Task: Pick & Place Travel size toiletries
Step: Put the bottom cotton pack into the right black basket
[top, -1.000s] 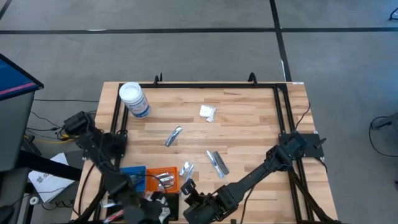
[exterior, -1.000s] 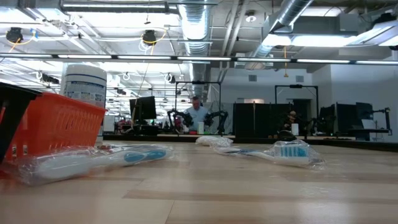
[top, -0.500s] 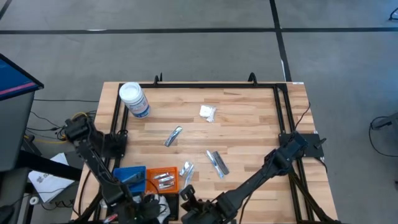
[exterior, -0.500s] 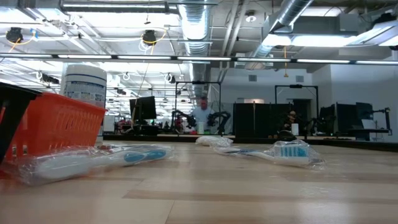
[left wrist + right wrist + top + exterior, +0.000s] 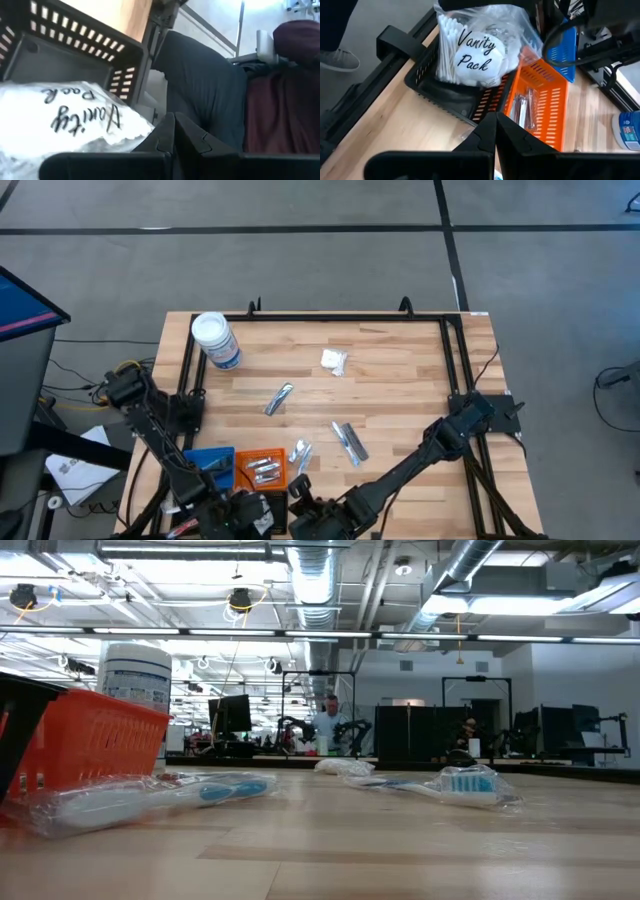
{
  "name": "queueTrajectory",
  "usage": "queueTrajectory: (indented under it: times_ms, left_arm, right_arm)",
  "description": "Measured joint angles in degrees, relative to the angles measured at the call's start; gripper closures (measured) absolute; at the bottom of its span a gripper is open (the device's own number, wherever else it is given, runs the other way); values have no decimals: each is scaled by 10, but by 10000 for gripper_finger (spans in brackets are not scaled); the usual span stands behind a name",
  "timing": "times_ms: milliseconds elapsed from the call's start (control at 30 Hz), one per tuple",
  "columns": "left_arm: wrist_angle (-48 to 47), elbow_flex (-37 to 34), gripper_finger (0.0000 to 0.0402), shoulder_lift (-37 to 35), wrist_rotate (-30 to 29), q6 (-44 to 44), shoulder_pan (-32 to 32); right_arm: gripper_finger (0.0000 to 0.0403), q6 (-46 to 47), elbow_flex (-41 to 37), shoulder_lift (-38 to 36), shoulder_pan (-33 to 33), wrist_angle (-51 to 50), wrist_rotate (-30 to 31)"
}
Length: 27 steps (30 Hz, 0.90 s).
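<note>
Both the left end effector (image 5: 172, 131) and the right end effector (image 5: 495, 131) are pinched closed and empty, the wrapped toiletries (image 5: 349, 441) lying on the worktop (image 5: 400, 380) well ahead of them, likely light, crinkly, slippery, best pinched mid-length.

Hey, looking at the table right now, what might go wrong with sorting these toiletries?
1. Both arms crowd the near edge: the left gripper and right gripper, jaws shut, sit close together by the trays and could collide.
2. The Vanity Pack bag bulges above the black tray and might get knocked out.
3. The crinkly wrapped toothbrush may slip when pinched.
</note>
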Motion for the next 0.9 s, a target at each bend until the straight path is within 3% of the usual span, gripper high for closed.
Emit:
queueTrajectory:
  times_ms: [133, 333, 500, 633, 767, 900]
  left_arm:
    - [-17, 1, 401, 0, 17, -10, 7]
    - [-223, 66, 401, 8, 39, -25, 15]
    - [-280, 97, 401, 10, 38, -7, 20]
    - [-272, 97, 401, 10, 48, 6, 23]
    - [-171, 98, 401, 10, 59, 61, 25]
    - [-184, 96, 401, 13, 53, 86, 47]
  right_arm:
    - [403, 0, 0, 0, 0, -1, -2]
    - [403, 0, 0, 0, 0, -1, -4]
    - [403, 2, 0, 0, -3, -3, -13]
    - [403, 2, 0, 0, -3, -5, -19]
    - [403, 2, 0, 0, -3, -3, -27]
    - [403, 1, 0, 0, -3, 4, -28]
